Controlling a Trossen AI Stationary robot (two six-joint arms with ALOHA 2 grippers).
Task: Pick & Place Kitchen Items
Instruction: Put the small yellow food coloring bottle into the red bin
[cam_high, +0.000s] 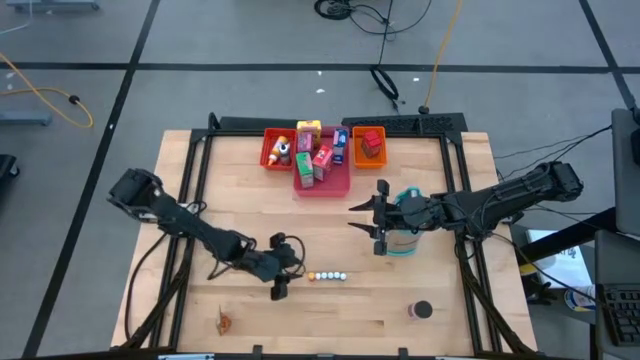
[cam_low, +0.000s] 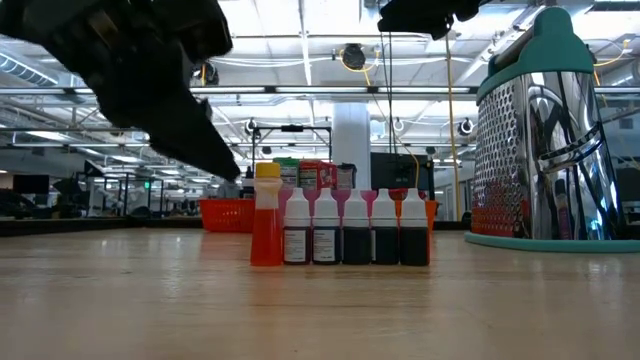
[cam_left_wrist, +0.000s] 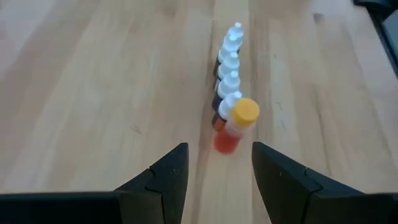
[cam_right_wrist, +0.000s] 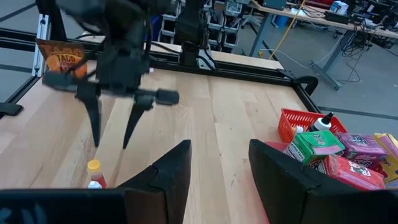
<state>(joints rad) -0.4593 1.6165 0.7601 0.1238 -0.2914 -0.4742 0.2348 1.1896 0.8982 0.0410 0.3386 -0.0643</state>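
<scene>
Your left gripper (cam_high: 279, 283) hangs just beside the orange-capped end of the row of tiny bottles (cam_high: 328, 276), its fingers (cam_left_wrist: 168, 177) parted with nothing between them; the left wrist view shows the orange-capped bottle (cam_left_wrist: 233, 127) standing ahead of the gap, apart from both fingers. In the low view that bottle (cam_low: 266, 214) stands upright and touches the first of five white-capped bottles, which stand shoulder to shoulder in a straight line. Your right gripper (cam_high: 381, 218) hovers on the far side of the row, toward the trays, with its fingers spread and empty; the teal-and-white grater (cam_high: 404, 238) stands under its wrist. Farther from the row, at the table's back edge, you see the red tray (cam_high: 277, 150), the pink tray (cam_high: 322, 180) and the orange tray (cam_high: 369, 146) set close together, carrying the food boxes (cam_high: 322, 159). On the near side of the row, toward the front edge, the dark round can (cam_high: 421, 311) lies below the grater, and a small orange-and-green item (cam_high: 224, 321) lies well apart from the row toward the left arm's side.
</scene>
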